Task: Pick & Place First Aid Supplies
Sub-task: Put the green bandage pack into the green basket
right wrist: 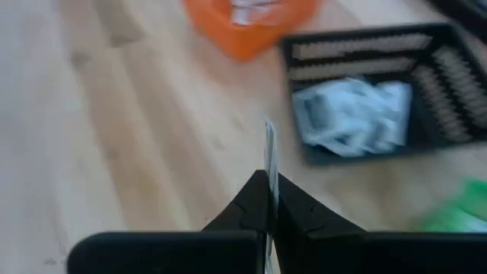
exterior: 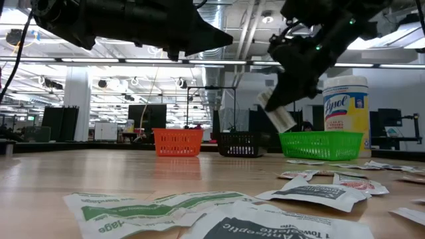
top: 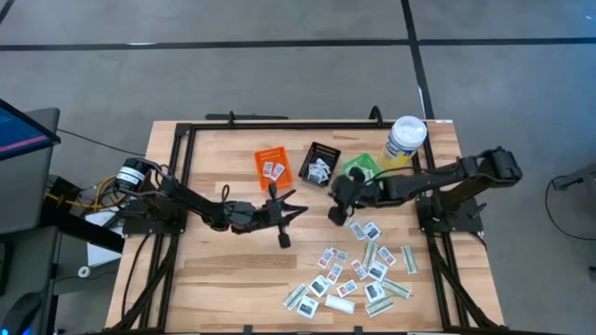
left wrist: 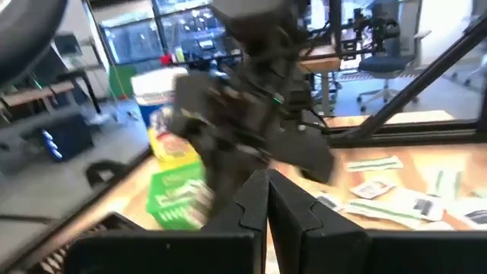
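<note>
First aid supplies, small white and pale-green packets, lie scattered on the near right of the wooden table. My right gripper hangs above the table in front of the black bin and the green bin, shut on one whitish packet. The black bin holds several white packets, and the orange bin holds a few. My left gripper is shut with nothing in it, raised over the table's middle and pointing toward the right arm. My right gripper pinches one packet between its two fingers; in the wrist view the packet shows edge-on, held by its end, with the rest sticking out past the fingertips. The fingers slant down from the table's right. The packet hangs tilted, lifted clear of the table.
A yellow wipes canister with a white lid stands at the far right behind the green bin. A black frame runs around the table. Bare wood lies at the near left and in front of the orange bin.
</note>
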You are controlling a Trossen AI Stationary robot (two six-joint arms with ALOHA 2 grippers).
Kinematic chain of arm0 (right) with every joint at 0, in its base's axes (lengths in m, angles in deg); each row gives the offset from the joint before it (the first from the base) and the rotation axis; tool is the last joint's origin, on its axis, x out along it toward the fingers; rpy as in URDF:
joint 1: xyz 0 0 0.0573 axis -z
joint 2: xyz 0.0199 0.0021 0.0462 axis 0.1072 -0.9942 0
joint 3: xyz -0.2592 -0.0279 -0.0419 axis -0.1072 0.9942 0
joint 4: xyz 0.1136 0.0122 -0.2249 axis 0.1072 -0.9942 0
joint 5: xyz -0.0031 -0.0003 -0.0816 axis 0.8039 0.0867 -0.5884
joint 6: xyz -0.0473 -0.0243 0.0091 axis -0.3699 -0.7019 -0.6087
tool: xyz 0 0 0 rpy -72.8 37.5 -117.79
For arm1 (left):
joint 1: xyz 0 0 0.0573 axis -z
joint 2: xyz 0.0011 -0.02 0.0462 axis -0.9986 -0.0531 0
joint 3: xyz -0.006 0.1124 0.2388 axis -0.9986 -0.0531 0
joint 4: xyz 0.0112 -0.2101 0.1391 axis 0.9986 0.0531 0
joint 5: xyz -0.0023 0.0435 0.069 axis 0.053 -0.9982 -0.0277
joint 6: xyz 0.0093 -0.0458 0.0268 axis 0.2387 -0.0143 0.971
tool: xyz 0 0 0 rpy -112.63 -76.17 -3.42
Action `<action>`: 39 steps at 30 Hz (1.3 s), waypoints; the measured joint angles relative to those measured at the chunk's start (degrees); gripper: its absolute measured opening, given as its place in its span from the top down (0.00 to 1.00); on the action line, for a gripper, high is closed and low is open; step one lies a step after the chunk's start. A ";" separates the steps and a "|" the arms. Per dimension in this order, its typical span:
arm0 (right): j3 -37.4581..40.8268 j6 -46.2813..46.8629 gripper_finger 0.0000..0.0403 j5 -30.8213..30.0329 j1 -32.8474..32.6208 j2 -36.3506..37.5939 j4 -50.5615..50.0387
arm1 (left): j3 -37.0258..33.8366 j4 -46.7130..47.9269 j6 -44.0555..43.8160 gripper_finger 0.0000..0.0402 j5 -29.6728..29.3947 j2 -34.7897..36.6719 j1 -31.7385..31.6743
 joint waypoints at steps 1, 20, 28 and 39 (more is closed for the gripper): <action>0.00 0.39 1.00 -0.40 0.56 1.05 -2.20 | 0.00 0.41 -1.66 0.98 0.38 0.00 0.36; 1.28 0.57 0.98 10.23 20.58 15.77 -27.24 | 0.00 10.34 -2.82 0.98 7.12 -0.02 3.55; 1.53 -1.38 0.80 11.69 22.00 11.63 -24.78 | 0.00 10.62 -3.02 0.98 7.11 -0.02 3.55; 0.42 -0.43 0.68 20.10 13.73 14.55 -21.44 | 0.00 11.54 -3.04 0.98 9.61 -0.02 3.51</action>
